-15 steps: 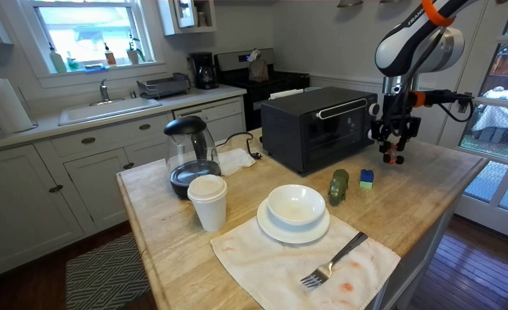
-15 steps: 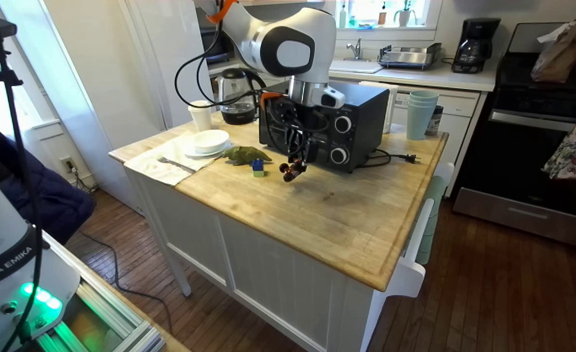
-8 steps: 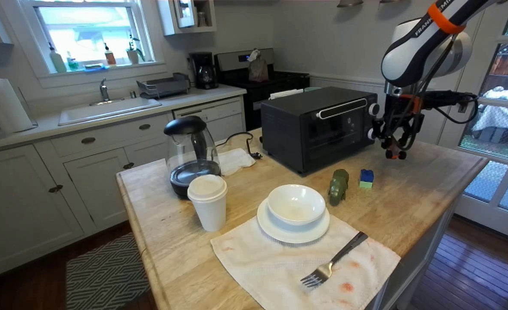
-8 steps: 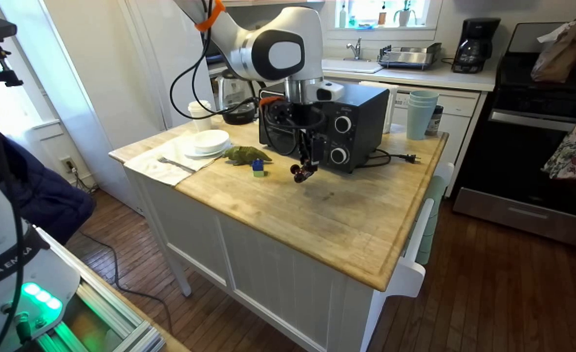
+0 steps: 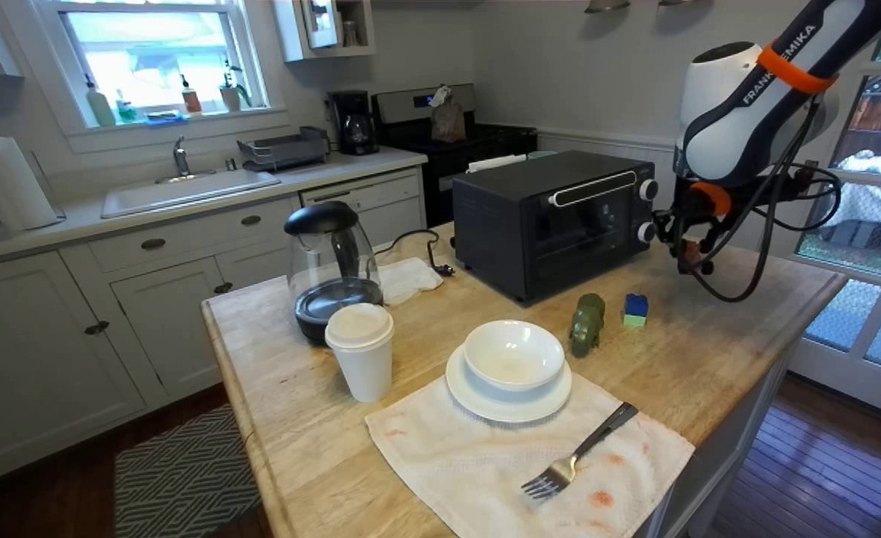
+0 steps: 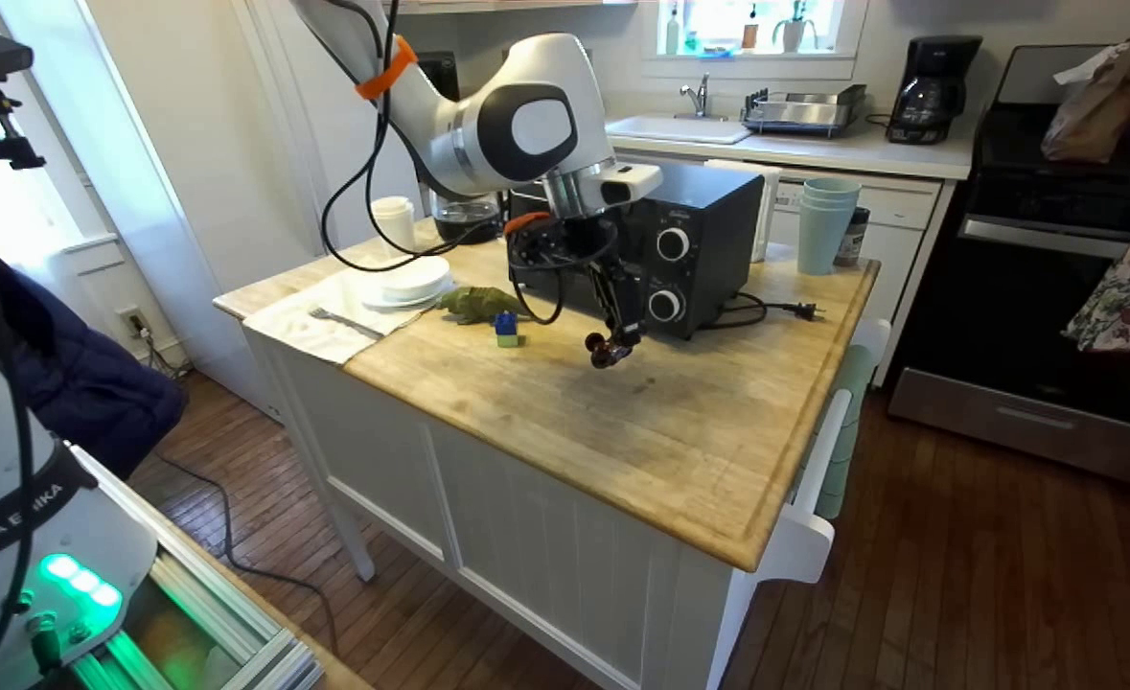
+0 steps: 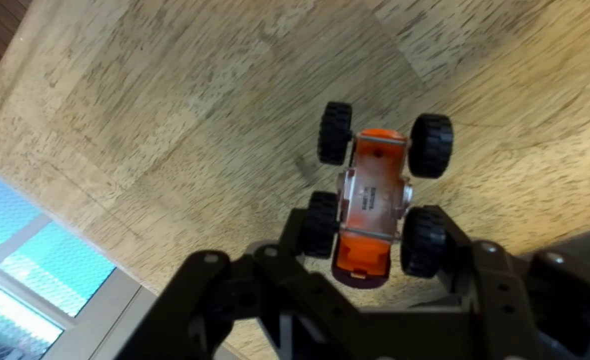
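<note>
My jaws pinch the toy truck [image 7: 372, 200] over the worktop [image 7: 199, 125] by one pair of wheels [image 7: 320, 225], probably because those jut widest. Near it stands the toaster oven [image 5: 552, 224]; farther off, a bowl [image 5: 515, 355] sits on a plate [image 5: 511, 409], perhaps set for eating.

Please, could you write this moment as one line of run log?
gripper: holds toy truck; grip: across two wheels; nearby: toaster oven; on table: blocks, kettle

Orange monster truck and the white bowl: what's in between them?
In both exterior views, a green toy dinosaur and blue-and-green toy bricks lie between, the dinosaur nearer the white bowl, the bricks nearer the monster truck that the gripper holds.
</note>
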`<state>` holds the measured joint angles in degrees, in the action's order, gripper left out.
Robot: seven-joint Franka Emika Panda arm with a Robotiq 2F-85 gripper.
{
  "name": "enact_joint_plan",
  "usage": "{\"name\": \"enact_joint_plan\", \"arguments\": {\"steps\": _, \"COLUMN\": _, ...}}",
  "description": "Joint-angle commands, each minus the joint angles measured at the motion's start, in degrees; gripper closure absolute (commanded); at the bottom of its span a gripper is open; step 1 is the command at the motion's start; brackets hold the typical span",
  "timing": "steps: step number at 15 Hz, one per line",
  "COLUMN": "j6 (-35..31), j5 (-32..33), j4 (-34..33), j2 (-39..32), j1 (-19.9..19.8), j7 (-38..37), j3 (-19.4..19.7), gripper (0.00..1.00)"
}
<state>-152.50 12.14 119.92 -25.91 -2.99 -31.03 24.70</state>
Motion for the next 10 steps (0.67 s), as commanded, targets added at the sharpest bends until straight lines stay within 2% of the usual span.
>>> {"name": "enact_joint_plan", "arguments": {"steps": 1, "j6": -3.65, "j5": 4.79, "j4": 2.77, "j2": 0.56, "j1": 4.60, "j7": -7.34, "j3": 4.76, "gripper": 0.65}}
{"name": "enact_joint_plan", "arguments": {"steps": 7, "j6": -8.70, "j5": 10.22, "j4": 4.11, "j2": -1.57, "j1": 10.51, "j7": -16.62, "j3": 10.79, "gripper": 0.65}}
{"name": "enact_joint_plan", "arguments": {"steps": 10, "j6": -11.49, "j5": 12.72, "j4": 4.48, "j2": -3.50, "j1": 14.70, "j7": -20.93, "j3": 15.04, "gripper": 0.65}}
